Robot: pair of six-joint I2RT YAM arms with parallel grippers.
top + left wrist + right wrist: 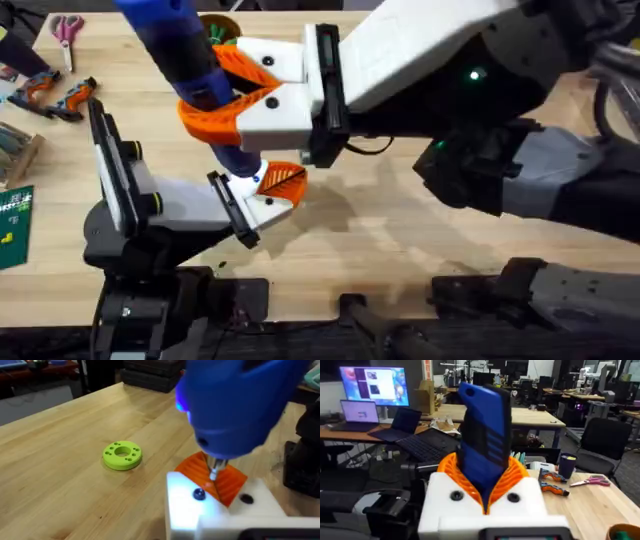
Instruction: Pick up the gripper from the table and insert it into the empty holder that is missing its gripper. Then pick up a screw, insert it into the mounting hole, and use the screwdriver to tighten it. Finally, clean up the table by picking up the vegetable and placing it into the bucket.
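**Blue screwdriver held upright over the left pincer's mount**

At the left of the overhead view, pliers (60,95) and scissors (67,28) lie on the wooden tabletop (400,240). The left pincer (262,198) sits low near the middle of the tabletop, one white block carrying the orange gripper (282,180); how wide its fingers stand, I cannot tell. In the left wrist view the screwdriver (235,405) comes down with its thin metal tip (214,471) on the orange piece, just beside a dark screw (199,494) in the white holder (200,510). A bright green ring (122,455) lies apart on the wood. The right pincer (235,95) reaches in from the right, its orange fingers (517,472) clamped around the blue body. The bucket (222,28) peeks out behind the screwdriver at the far edge.
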